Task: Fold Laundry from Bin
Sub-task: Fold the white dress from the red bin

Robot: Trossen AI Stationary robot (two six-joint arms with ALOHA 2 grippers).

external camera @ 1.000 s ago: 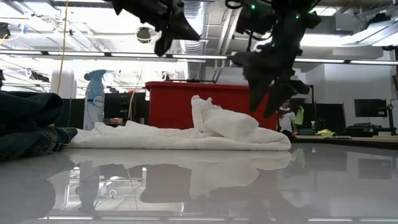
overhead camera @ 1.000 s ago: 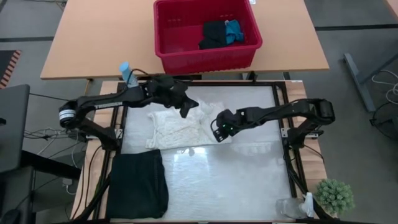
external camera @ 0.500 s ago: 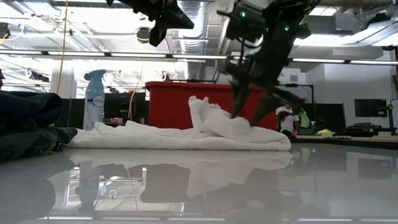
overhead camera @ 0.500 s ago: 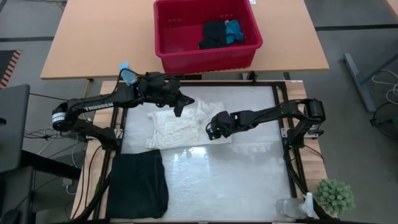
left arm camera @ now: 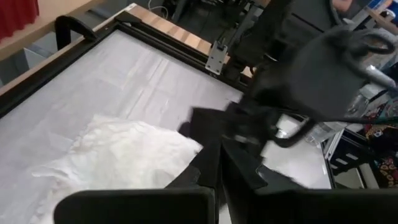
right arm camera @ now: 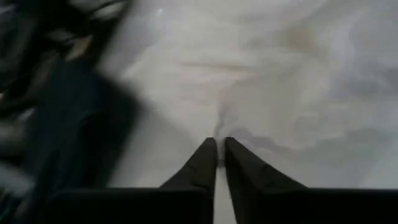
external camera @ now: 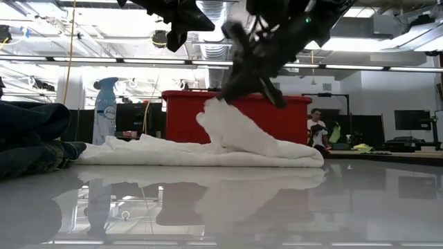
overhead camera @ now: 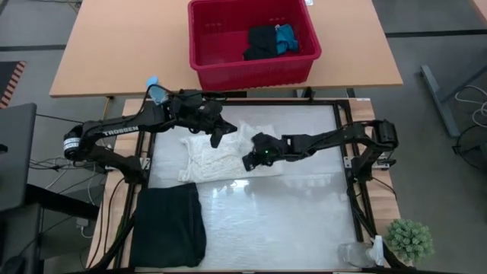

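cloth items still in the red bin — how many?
2 visible: a black garment and a small bright blue one against its right side, both in the bin toward its right end. More may lie hidden beneath them.

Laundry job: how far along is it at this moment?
Done: one black garment lies folded at the table's near left corner. In hand: right gripper pinches a fold of the white garment; left gripper hovers shut above it. Left: dark and blue items in the red bin.
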